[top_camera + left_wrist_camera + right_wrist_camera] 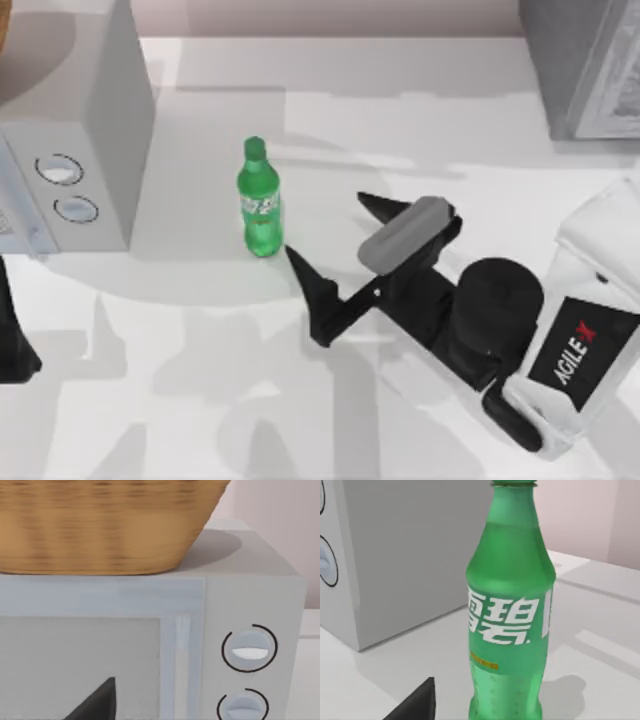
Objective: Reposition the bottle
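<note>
The bottle (260, 200) is bright green with a green cap and a white-lettered label band. It stands upright on the white table, left of centre. In the right wrist view the bottle (510, 615) looms close. My right gripper (326, 226) is open just to the bottle's right, both dark fingers pointing toward it and apart from it. The near fingertip is close to the bottle's base, and nothing is between the jaws. One right finger (415, 702) shows at the picture's edge. My left arm (14, 340) is parked at the table's left edge, its finger (95, 705) facing the microwave.
A white microwave (75, 140) with two round knobs stands at the back left, close to the bottle. A wicker basket (100, 525) sits on top of it. A grey box (590, 65) occupies the back right corner. Bare table (200, 380) lies toward the front.
</note>
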`<action>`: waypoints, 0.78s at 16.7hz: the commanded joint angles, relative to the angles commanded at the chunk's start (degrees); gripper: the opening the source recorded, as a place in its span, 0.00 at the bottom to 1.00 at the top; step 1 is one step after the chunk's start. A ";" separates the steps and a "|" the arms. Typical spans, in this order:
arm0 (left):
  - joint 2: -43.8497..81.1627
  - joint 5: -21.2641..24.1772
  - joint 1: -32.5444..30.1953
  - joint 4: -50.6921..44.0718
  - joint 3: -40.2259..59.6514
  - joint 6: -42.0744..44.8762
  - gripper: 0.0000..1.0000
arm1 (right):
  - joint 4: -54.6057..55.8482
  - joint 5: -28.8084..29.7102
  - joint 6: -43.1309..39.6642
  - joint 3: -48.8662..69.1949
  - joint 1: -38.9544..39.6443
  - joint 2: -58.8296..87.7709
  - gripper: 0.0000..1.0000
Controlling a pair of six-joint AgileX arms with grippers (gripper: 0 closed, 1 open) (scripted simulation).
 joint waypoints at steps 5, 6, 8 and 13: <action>0.00 0.00 0.00 0.00 0.00 0.00 1.00 | 3.88 0.00 0.01 1.93 1.48 4.99 1.00; 0.00 0.00 0.00 0.00 0.00 0.00 1.00 | 3.88 0.00 0.01 1.93 1.48 4.99 1.00; 0.00 0.00 0.00 0.00 0.00 0.00 1.00 | 3.74 -0.01 0.01 1.70 1.21 4.87 1.00; 0.00 0.00 0.00 0.00 0.00 0.00 1.00 | -0.10 0.05 -0.01 7.61 1.51 6.68 1.00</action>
